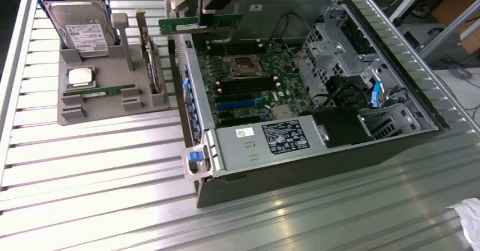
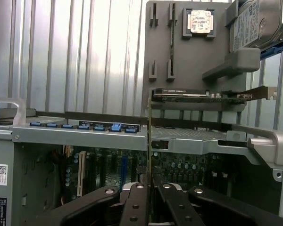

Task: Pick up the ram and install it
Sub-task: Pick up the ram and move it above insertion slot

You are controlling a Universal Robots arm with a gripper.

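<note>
While I am holding the ram (image 1: 221,24) above the far edge of the open computer case (image 1: 300,175), my gripper (image 1: 204,15) is pinching it near the middle of its long upper edge, jaws closed almost fully on the thin board. I am gripping there, by my reading, so that the stick is hanging level with its contact edge facing down and free to meet a socket. In the wrist view the ram (image 2: 150,141) is appearing edge-on as a thin line running out from between my fingers (image 2: 132,207), so the board is sitting square in the grip. Black memory slots (image 1: 241,86) are lying on the motherboard (image 1: 270,77) beside the CPU socket (image 1: 244,65), near the stick but not under it. At the exterior view's left the grey fixture (image 1: 98,60) is cradling a second stick (image 1: 98,91), the CPU chip (image 1: 80,77), the hard drive (image 1: 78,29) and an upright expansion card (image 1: 152,65), each in its own recess so that the parts are sitting apart and reachable.
</note>
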